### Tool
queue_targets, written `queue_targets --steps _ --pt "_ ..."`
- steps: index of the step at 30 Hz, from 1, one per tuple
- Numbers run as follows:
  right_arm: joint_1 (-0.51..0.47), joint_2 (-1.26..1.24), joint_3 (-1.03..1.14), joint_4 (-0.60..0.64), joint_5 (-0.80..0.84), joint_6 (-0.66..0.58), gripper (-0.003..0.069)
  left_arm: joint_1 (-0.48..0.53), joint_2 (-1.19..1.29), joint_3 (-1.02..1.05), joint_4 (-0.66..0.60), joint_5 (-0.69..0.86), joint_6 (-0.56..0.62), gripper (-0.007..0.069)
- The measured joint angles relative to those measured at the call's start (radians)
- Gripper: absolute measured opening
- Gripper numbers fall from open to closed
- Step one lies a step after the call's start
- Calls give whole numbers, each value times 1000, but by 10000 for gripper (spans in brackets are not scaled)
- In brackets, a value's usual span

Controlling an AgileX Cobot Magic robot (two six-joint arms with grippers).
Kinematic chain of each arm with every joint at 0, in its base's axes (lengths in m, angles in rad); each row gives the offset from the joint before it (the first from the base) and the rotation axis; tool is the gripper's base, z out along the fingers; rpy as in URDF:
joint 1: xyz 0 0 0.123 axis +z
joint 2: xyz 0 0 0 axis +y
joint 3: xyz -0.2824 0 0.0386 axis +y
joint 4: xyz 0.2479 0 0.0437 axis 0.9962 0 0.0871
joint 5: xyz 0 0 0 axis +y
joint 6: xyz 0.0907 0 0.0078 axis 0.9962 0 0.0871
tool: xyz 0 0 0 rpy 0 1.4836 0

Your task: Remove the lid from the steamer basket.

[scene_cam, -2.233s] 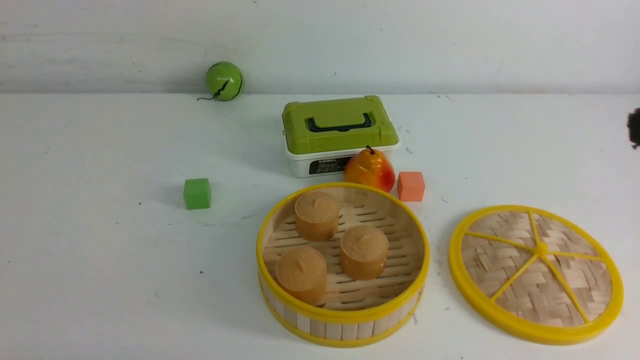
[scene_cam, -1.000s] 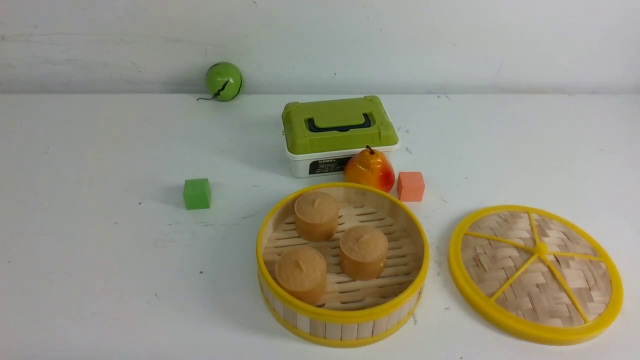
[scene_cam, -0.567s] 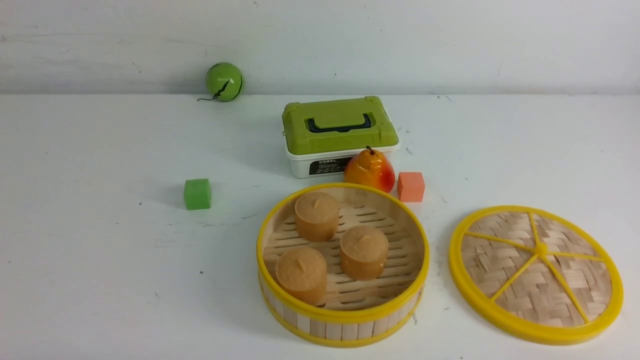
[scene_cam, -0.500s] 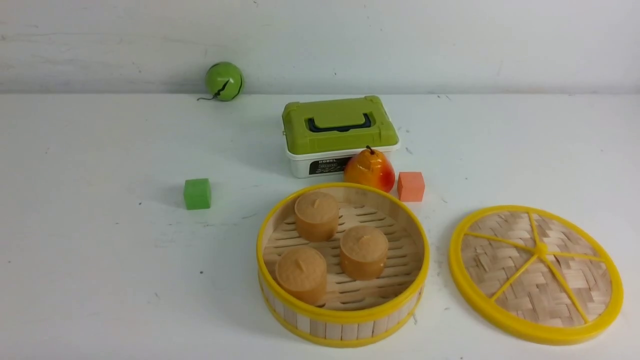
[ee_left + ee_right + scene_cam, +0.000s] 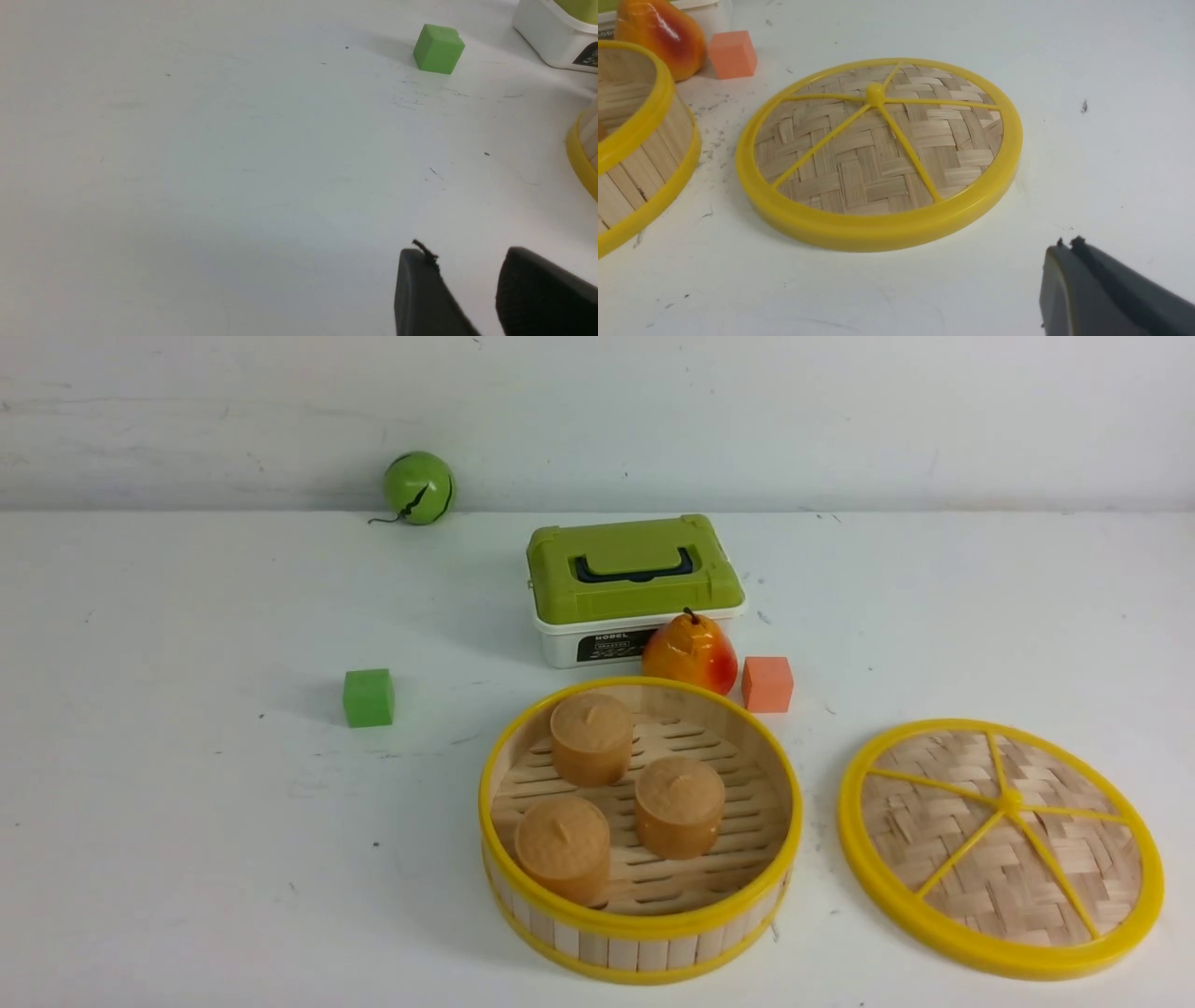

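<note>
Yellow-rimmed lid (image 5: pixel 1001 847) lies flat at 3 o'clock of the basket (image 5: pixel 640 829), apart. Right tool (image 5: pixel 1069 261), nearer, looks closed and empty; left tool (image 5: pixel 467 284) is slightly parted, empty.

Lid (image 5: pixel 1001 847) flat on table, right of open steamer basket (image 5: pixel 640 922), w/ gap.

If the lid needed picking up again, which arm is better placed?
Right. The lid lies right of the steamer basket, just ahead of the right tool; the left tool faces the green cube.
</note>
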Motion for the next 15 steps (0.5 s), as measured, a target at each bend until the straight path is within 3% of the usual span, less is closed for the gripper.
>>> queue_targets --steps 15 --pt "0 0 0 0 0 -1 -8 0 0 0 0 0 0 240"
